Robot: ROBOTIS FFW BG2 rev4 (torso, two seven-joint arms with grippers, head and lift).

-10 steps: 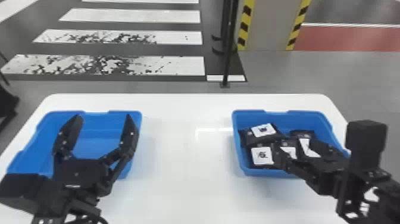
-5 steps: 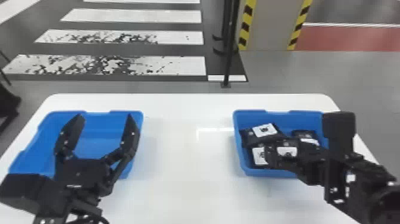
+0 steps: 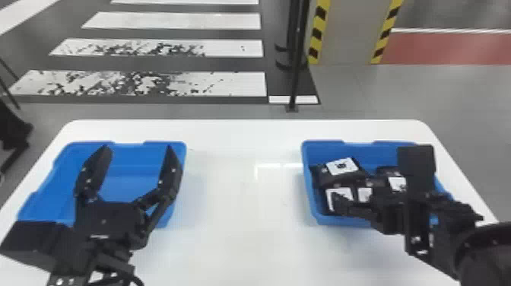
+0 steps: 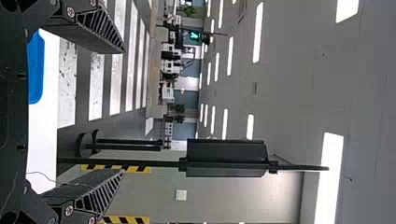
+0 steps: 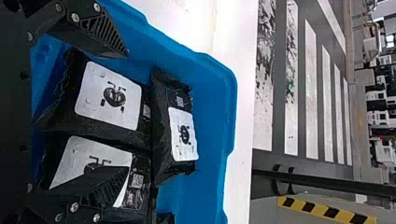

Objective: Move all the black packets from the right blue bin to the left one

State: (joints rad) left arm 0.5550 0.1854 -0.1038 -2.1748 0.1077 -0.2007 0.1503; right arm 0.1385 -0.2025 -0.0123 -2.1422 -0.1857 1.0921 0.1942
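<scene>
White road stripes (image 3: pixel 152 83) cross the dark floor beyond the table, and a pillar (image 3: pixel 346 34) edged in yellow and black stands to the right of them. On the pale surface (image 3: pixel 243 213) sit two blue bins, well apart.

Over the last second the right arm has swung inward, from the outer side of the right bin (image 3: pixel 308 190) to over its packets, while the left arm has kept its place. The right pincer (image 5: pixel 127 112) is spread wide with nothing held, one finger overlapping the label of a black packet (image 5: pixel 93 163) in the wrist view, another packet (image 5: pixel 109 95) lying alongside. A third packet (image 5: pixel 175 126) rests crosswise against these two, towards the far wall of the bin; whether the fingers touch any of them can't be told.

That shift looks like lining up for a first grasp, with the carrying across still to come: every packet in sight is in the right bin. The next move probably calls for lowering a little, then closing on one packet only. Packed this tightly, a neighbour could get dragged along, and the slick-looking wrapping may slip.

Over the left bin (image 3: pixel 45 194) the left pincer (image 3: pixel 137 149) waits, fingers well parted.
</scene>
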